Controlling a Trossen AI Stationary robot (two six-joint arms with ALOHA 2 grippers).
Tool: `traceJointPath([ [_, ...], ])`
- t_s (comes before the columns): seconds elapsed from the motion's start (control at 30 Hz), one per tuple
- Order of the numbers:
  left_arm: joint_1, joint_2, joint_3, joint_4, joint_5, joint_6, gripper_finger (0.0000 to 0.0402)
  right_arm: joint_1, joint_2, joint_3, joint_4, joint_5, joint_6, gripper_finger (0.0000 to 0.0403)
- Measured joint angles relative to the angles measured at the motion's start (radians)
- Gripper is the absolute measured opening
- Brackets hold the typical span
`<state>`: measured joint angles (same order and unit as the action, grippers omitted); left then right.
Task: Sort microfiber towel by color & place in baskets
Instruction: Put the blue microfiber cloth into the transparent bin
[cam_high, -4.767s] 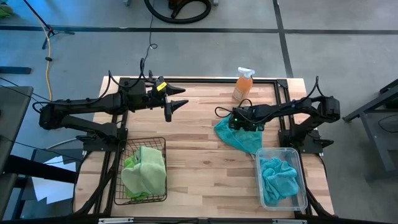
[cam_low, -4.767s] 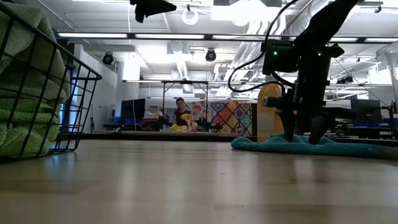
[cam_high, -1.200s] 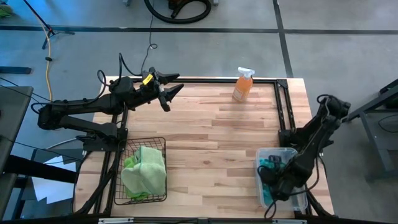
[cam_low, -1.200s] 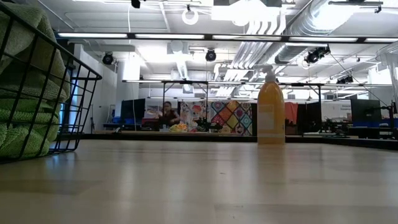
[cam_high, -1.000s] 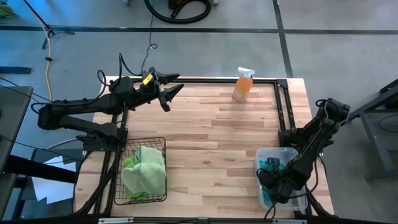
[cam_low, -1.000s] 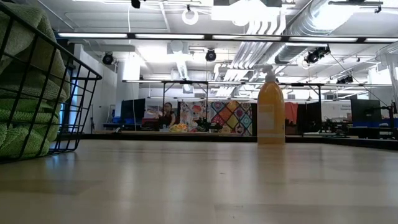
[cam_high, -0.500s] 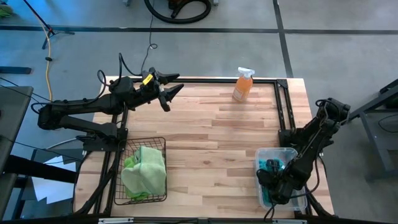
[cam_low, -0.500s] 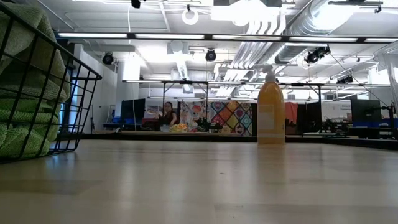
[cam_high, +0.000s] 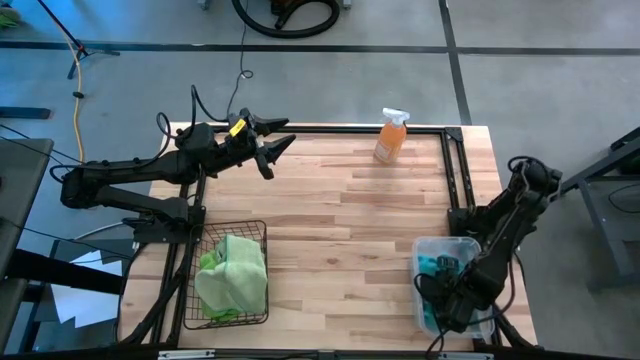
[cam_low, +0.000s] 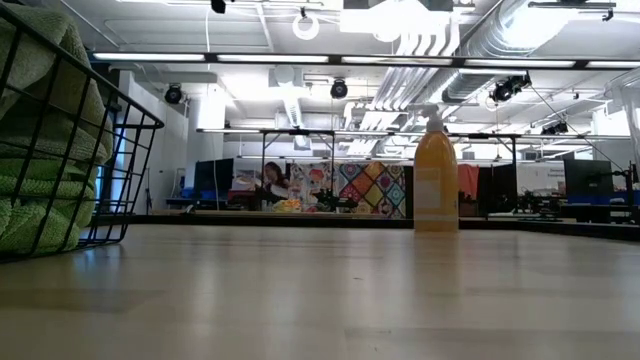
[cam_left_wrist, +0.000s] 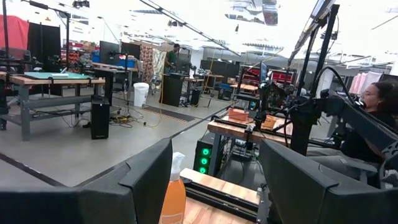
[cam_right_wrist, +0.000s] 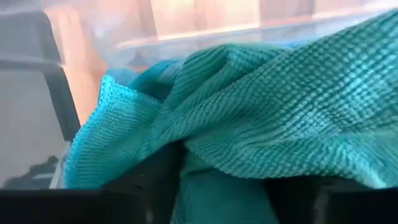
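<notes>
My right gripper (cam_right_wrist: 217, 193) is down inside the clear plastic basket (cam_high: 445, 243) at the table's near right corner, open, among the folds of a turquoise towel (cam_right_wrist: 267, 118). In the high view my own arm covers most of that towel (cam_high: 430, 312). Lime green towels (cam_high: 232, 275) lie piled in the black wire mesh basket (cam_high: 190, 290) at the near left; they also fill the mesh basket (cam_low: 130, 150) in the low view. My left gripper (cam_high: 288, 132) waits open above the table's far left, touching nothing. My right gripper comes from above into the clear basket. Its two fingers (cam_right_wrist: 146, 180) stand apart, and a fold of the turquoise towel (cam_right_wrist: 214, 186) lies between and over them. The towel rests slack in the basket, in several bunched layers.
An orange spray bottle (cam_high: 392, 135) with a white nozzle stands at the far edge, right of centre; it also shows in the low view (cam_low: 436, 180) and the left wrist view (cam_left_wrist: 174, 199). Bare wood spans the table's middle between the baskets. People show in the room beyond.
</notes>
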<state>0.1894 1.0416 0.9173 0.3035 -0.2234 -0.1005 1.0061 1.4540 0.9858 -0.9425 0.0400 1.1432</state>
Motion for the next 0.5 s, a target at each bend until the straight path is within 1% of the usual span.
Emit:
traceJointPath([
  [0.1, 0.000, 0.000, 0.000, 0.000, 0.000, 0.000, 0.0232, 0.000, 0.000, 0.065, -0.097, 0.014, -0.036, 0.0232],
  [0.17, 0.000, 0.000, 0.000, 0.000, 0.000, 0.000, 0.0232, 0.000, 0.000, 0.114, -0.159, 0.017, -0.069, 0.0247],
  [0.27, 0.000, 0.000, 0.000, 0.000, 0.000, 0.000, 0.0232, 0.000, -0.001, 0.187, -0.245, 0.021, -0.089, 0.0254],
  [0.4, 0.000, 0.000, 0.000, 0.000, 0.000, 0.000, 0.0232, 0.000, -0.001, 0.275, -0.352, -0.003, -0.136, 0.0255],
  [0.5, 0.000, 0.000, 0.000, 0.000, 0.000, 0.000, 0.0232, 0.000, -0.003, 0.324, -0.420, -0.009, -0.134, 0.0255],
])
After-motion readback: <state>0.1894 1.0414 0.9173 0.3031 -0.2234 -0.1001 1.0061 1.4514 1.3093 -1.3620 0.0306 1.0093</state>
